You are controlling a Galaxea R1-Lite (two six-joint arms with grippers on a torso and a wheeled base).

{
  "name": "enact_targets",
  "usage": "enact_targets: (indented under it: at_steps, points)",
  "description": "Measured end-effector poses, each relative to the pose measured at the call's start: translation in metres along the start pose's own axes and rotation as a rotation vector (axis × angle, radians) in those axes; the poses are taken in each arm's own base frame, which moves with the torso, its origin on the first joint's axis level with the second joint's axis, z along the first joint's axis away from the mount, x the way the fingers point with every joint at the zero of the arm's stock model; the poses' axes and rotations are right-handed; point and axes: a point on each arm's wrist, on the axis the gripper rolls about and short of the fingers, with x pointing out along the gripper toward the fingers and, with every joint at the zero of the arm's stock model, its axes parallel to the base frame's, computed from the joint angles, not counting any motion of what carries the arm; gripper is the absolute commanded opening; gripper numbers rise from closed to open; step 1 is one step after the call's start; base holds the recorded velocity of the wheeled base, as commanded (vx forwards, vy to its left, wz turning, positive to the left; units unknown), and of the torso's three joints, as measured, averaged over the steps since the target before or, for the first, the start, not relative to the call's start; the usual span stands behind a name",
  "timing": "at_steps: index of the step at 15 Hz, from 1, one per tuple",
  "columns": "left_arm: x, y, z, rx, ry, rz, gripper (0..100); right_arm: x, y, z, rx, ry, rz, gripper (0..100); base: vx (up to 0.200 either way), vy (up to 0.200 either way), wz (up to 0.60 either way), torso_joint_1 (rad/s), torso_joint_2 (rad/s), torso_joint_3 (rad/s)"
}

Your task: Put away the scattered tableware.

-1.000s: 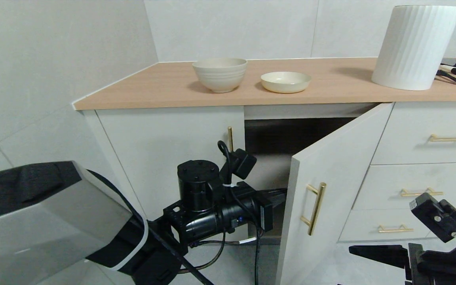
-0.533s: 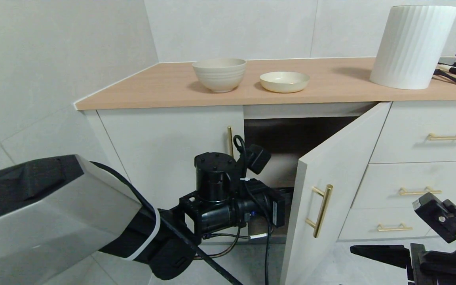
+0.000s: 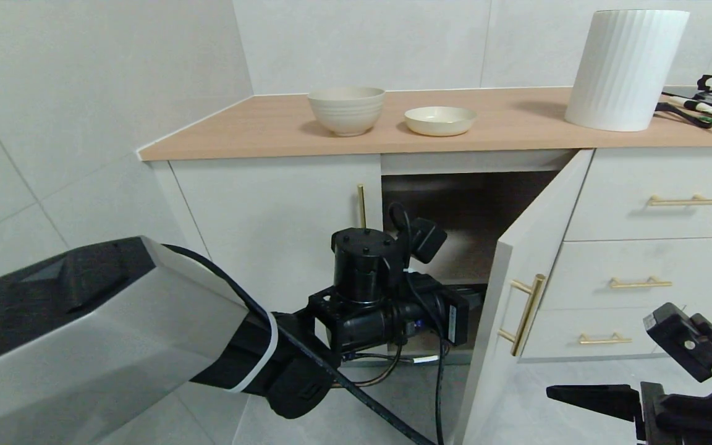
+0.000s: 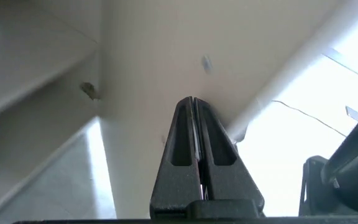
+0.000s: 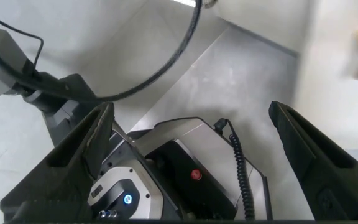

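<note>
Head camera above, facing cabinet [image 3: 269,216]

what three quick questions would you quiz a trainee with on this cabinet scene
1. True or false: the cabinet door stands open.
2. Multiple choice: the bowl stands on A) the countertop, B) the floor, C) a cabinet shelf.
3. Fill the gap: the left gripper has its fingers ___ (open or shut).

Key: 1 true; 2 A; 3 shut.
</note>
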Motion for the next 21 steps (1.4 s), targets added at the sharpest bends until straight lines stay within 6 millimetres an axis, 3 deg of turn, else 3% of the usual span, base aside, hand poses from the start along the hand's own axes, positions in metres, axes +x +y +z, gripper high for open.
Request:
enact_targets:
  at_steps: [8, 12, 14, 17, 21]
  points:
    - [0.026, 0.013, -0.002, -0.001, -0.015, 0.08, 0, 0.0, 0.0, -0.003, 0.002, 0.008, 0.002, 100, 0.0, 0.0, 0.0, 0.0, 0.0, 0.0]
    - [0.038, 0.009, -0.003, 0.01, -0.047, 0.141, 0, 0.0, 0.0, -0.003, 0.002, 0.008, 0.002, 100, 0.0, 0.0, 0.0, 0.0, 0.0, 0.0]
    - [0.047, -0.005, -0.005, 0.021, -0.067, 0.159, 0, -0.001, 0.0, -0.002, 0.001, 0.005, 0.006, 100, 0.0, 0.0, 0.0, 0.0, 0.0, 0.0]
    - [0.051, -0.035, -0.008, 0.004, -0.047, 0.032, 0, -0.004, 0.001, -0.002, -0.002, -0.005, 0.011, 100, 0.0, 0.0, 0.0, 0.0, 0.0, 0.0]
    - [0.015, -0.059, 0.011, -0.097, 0.03, -0.23, 0, -0.009, 0.003, -0.003, -0.007, -0.013, 0.036, 100, 0.0, 0.0, 0.0, 0.0, 0.0, 0.0]
